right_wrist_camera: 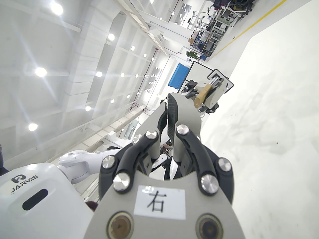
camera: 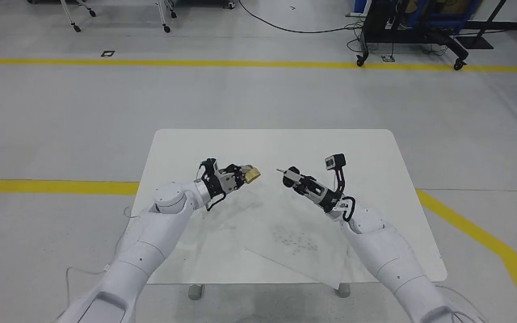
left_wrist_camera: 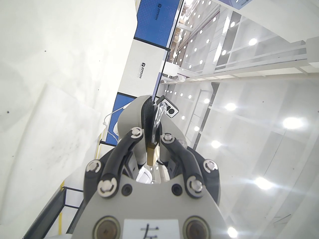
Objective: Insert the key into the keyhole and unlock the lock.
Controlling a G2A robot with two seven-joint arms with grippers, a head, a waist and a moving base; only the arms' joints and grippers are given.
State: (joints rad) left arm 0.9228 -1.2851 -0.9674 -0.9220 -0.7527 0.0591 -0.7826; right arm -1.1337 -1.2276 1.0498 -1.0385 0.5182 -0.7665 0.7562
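closest to my left wrist lens, the left pincer (left_wrist_camera: 155,116) is pinching the lock (left_wrist_camera: 151,155), a brass padlock. its brass body and steel shackle both show between the fingers. from the top view i see it held up above the white bench (camera: 355,153), near the middle. the right pincer (camera: 289,176) is beside it, raised over the bench too and pressed together on the key (camera: 281,170). the key's thin metal blade sticks out of the tips and points toward the lock. key and lock are near each other but apart, with a gap between blade and brass, so the key is not yet in. i cannot make out the keyhole itself.
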